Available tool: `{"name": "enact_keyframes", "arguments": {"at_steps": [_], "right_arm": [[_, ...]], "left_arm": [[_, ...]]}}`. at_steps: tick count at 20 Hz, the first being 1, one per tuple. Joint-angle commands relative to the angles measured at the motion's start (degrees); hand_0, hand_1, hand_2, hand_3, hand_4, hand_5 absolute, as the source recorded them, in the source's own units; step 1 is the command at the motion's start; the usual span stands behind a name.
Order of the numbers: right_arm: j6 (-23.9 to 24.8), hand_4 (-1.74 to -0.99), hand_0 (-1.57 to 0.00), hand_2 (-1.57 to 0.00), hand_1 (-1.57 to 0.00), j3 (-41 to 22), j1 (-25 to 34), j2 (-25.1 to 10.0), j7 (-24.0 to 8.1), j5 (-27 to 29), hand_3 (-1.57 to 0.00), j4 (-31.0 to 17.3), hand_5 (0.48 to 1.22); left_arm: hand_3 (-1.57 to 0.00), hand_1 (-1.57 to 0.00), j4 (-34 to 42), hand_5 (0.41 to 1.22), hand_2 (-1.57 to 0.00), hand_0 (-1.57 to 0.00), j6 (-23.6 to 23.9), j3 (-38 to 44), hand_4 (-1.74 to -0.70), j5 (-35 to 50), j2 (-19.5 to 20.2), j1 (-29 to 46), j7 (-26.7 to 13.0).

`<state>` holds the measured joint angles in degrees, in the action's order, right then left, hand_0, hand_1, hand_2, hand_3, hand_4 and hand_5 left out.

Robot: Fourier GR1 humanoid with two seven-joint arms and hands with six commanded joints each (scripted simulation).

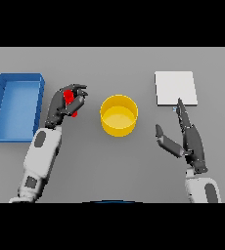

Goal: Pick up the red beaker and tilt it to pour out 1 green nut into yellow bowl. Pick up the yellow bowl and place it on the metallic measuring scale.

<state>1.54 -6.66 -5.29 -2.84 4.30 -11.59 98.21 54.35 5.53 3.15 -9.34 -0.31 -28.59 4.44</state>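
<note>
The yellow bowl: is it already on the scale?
No. The yellow bowl stands on the grey table, apart from the white scale.

You see a red beaker (71, 101) left of an upright yellow bowl (119, 114); a flat pale scale (175, 88) lies right.

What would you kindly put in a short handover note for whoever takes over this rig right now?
Left robot hand: fingers curled round the small red beaker, held left of the round yellow bowl.
Right robot hand: open and idle, fingers straight, just below the flat white-grey square scale.
The yellow bowl stands at the table's middle, between the two hands; no green nut is visible in it.
A blue rectangular tray lies at far left.
Done: beaker grasped.
Left: tilt the beaker over the bowl to pour one nut, then carry the bowl onto the scale.
</note>
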Motion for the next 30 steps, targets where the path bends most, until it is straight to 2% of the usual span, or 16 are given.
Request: {"name": "enact_keyframes", "arguments": {"at_steps": [1, 2, 3, 4, 5, 8, 9, 13, 16, 17, 20, 25, 26, 30], "right_arm": [[0.1, -1.287, 0.00, 0.00, 0.00, 0.5, 0.1, 0.0, -0.3, 0.4, 0.00, -0.5, 0.684], [0.2, -1.290, 0.00, 0.00, 0.00, 0.5, 0.5, 0.1, -0.6, 0.5, 0.00, -0.6, 0.684], [-0.1, -1.291, 0.00, 0.00, 0.00, 0.3, -0.1, -0.1, 0.8, 0.5, 0.00, 0.0, 0.684], [-0.1, -1.293, 0.00, 0.00, 0.00, 0.7, 0.7, -0.3, 0.2, 0.7, 0.00, -0.7, 0.682], [-0.3, -1.296, 0.00, 0.00, 0.00, 0.5, 1.1, 0.1, -0.3, 0.7, 0.00, -1.5, 0.681], [-0.8, -1.288, 0.00, 0.00, 0.00, 0.3, 0.6, -0.6, 1.8, 0.4, 0.00, -1.5, 0.679], [-0.7, -1.281, 0.00, 0.00, 0.00, 0.4, 0.9, -0.8, 1.7, 0.3, 0.00, -1.5, 0.676], [0.0, -1.258, 0.00, 0.00, 0.00, -0.2, 0.5, -0.5, 2.0, -0.9, 0.00, -0.9, 0.669], [0.4, -1.245, 0.00, 0.00, 0.00, -0.1, 1.3, -0.5, 1.4, -1.4, 0.00, -1.6, 0.673], [0.8, -1.249, 0.00, 0.00, 0.00, -0.8, 0.9, -0.1, 2.0, -2.3, 0.00, -1.3, 0.679], [1.5, -1.243, 0.00, 0.00, 0.00, -1.5, 0.5, 0.0, 1.0, -4.0, 0.00, -0.7, 0.691], [0.7, -1.243, 0.00, 0.00, 0.00, -0.8, -0.5, -1.0, -0.1, -3.0, 0.00, 0.5, 0.710], [0.8, -1.248, 0.00, 0.00, 0.00, -1.0, -0.4, -0.8, -0.3, -3.2, 0.00, 0.5, 0.711], [0.5, -1.266, 0.00, 0.00, 0.00, -1.5, -0.7, -0.4, 0.7, -3.0, 0.00, 0.9, 0.720]], "left_arm": [[-1.02, -1.01, -0.8, 1.047, -1.02, -1.00, 0.4, -0.1, -1.44, -0.8, -0.1, -0.2, 1.8], [-1.13, -1.13, -1.0, 1.082, -1.13, -1.12, 0.5, -0.2, -1.44, -1.0, -0.5, -0.2, 2.9], [-1.22, -1.21, -1.1, 1.109, -1.22, -1.21, 0.6, 0.2, -1.45, -0.9, -0.9, 0.0, 4.3], [-1.29, -1.29, -1.7, 1.132, -1.29, -1.28, 0.7, 0.5, -1.45, -1.1, -1.0, -0.3, 5.0], [-1.34, -1.34, -1.3, 1.132, -1.35, -1.34, 1.5, 0.4, -1.51, -1.6, -1.2, -0.4, 4.6], [-1.45, -1.45, -1.2, 1.117, -1.46, -1.45, 1.5, 0.8, -1.62, 0.1, -0.7, -1.1, 5.1], [-1.48, -1.48, -0.8, 1.112, -1.48, -1.48, 1.6, 0.6, -1.64, 0.5, -0.6, -0.9, 5.6], [-1.53, -1.53, 4.5, 1.098, -1.53, -1.53, 3.2, -1.8, -1.70, 0.4, 0.1, -0.1, 5.3], [-1.55, -1.55, 8.7, 1.101, -1.55, -1.55, 3.2, -4.7, -1.72, -1.4, 2.4, -1.4, 1.0], [-1.56, -1.56, 9.5, 1.107, -1.56, -1.55, 2.4, -6.4, -1.72, -2.8, 3.8, -2.2, -0.9], [-1.56, -1.56, 11.6, 1.121, -1.56, -1.56, -0.4, -13.5, -1.73, -8.8, 7.8, -3.8, -5.4], [-1.56, -1.56, 11.9, 1.113, -1.56, -1.56, -2.3, -16.9, -1.73, -10.2, 11.3, -4.6, -6.5], [-1.56, -1.56, 12.1, 1.112, -1.56, -1.56, -2.7, -18.8, -1.73, -12.2, 12.3, -5.5, -7.6], [-1.57, -1.57, 9.1, 1.137, -1.57, -1.57, -4.0, -27.4, -1.74, -21.9, 16.6, -11.2, -7.8]]}}
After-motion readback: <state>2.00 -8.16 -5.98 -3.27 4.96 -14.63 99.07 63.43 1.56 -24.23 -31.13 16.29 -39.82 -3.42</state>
